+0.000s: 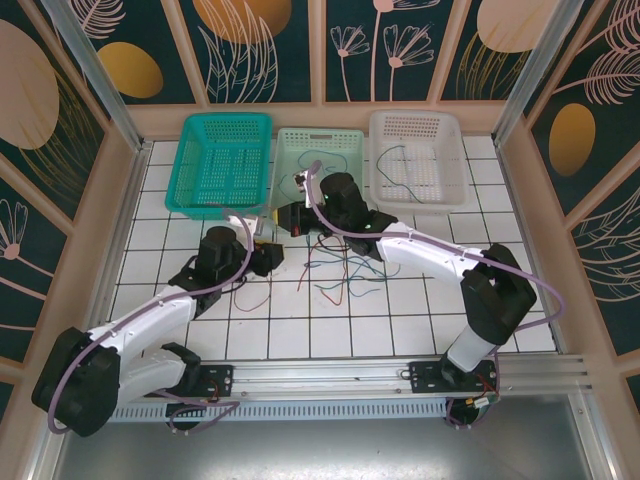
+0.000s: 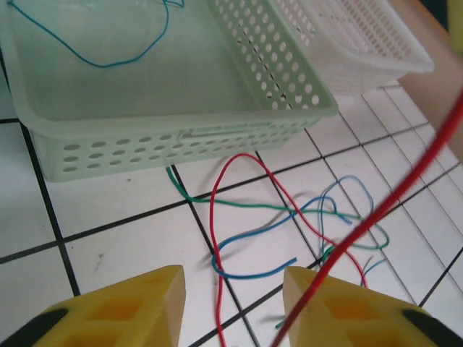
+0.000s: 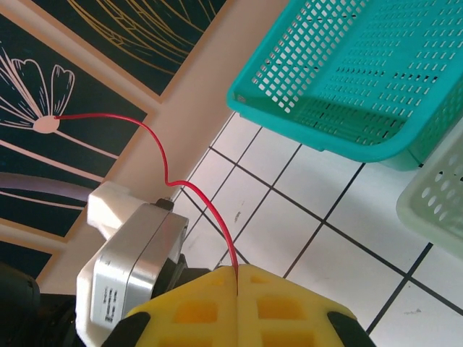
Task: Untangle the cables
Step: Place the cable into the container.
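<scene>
Ahead of your left jaws, the cables lie tangled on the tabletop, just short of the pale green basket. Those jaws stand apart, empty; a taut red cable slants across their right pad. Your right jaws are clenched on what looks like that same cable. Open tabletop lies lower right.
</scene>
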You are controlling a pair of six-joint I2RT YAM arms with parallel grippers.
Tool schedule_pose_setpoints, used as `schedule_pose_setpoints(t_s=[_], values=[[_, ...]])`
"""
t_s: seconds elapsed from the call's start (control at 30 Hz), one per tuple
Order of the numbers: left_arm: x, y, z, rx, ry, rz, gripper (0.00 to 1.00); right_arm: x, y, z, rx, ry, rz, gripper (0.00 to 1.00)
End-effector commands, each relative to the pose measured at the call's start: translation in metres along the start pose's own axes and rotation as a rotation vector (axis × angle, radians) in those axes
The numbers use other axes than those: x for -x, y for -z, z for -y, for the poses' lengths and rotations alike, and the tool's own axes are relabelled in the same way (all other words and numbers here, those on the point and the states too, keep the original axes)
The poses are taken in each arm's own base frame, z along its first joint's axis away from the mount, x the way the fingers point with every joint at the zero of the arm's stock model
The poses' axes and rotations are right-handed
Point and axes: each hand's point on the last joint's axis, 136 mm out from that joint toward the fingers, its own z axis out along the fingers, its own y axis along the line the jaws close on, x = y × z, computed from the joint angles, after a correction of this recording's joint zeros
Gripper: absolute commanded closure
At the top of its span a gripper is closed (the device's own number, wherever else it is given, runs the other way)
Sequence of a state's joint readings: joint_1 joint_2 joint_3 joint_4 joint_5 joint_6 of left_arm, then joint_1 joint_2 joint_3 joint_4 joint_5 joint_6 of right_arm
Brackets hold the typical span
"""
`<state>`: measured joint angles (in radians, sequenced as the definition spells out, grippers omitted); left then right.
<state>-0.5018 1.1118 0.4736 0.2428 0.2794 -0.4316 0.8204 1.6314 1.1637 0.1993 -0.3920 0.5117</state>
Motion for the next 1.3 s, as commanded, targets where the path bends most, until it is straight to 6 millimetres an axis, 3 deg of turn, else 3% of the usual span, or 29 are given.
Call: schedule_pose_setpoints(t_s=[0.0,0.1,0.2,0.33,0.43,0.5,0.63,0.8,1.03,1.17,1.27], values=[[0.023,0.003,0.009,-0.01,-0.029,0.066,0.82,0.019,0.013,-0.015,0.034,0.022,0.061,1.0],[0.026,0.007,0.006,0.018,-0.029,0.083,0.98,0.019,0.014,-0.008,0.003,0.015,0.065,1.0],[0.031,0.011,0.007,0.021,-0.031,0.102,1.0,0.018,0.014,0.002,-0.038,0.002,0.063,1.0],[0.037,0.014,0.009,0.027,-0.037,0.113,1.0,0.016,0.017,0.011,-0.075,-0.001,0.066,0.72],[0.046,0.017,0.008,0.057,-0.043,0.125,1.0,0.02,0.026,0.016,-0.113,0.007,0.097,0.45],[0.057,0.022,0.008,0.085,-0.052,0.147,1.0,0.023,0.035,0.021,-0.146,0.019,0.121,0.37],[0.094,0.036,-0.001,0.221,-0.084,0.21,1.0,0.02,0.058,0.046,-0.271,0.027,0.15,0.33],[0.147,0.049,-0.018,0.389,-0.157,0.241,1.0,0.0,0.085,0.079,-0.399,0.016,0.132,0.32],[0.244,0.072,-0.021,0.568,-0.324,0.307,1.0,-0.024,0.117,0.111,-0.498,-0.024,0.129,0.31],[0.286,0.07,-0.023,0.62,-0.393,0.335,1.0,-0.029,0.128,0.118,-0.523,-0.036,0.142,0.3],[0.305,0.058,-0.04,0.683,-0.43,0.318,1.0,-0.032,0.134,0.121,-0.532,-0.04,0.149,0.3]])
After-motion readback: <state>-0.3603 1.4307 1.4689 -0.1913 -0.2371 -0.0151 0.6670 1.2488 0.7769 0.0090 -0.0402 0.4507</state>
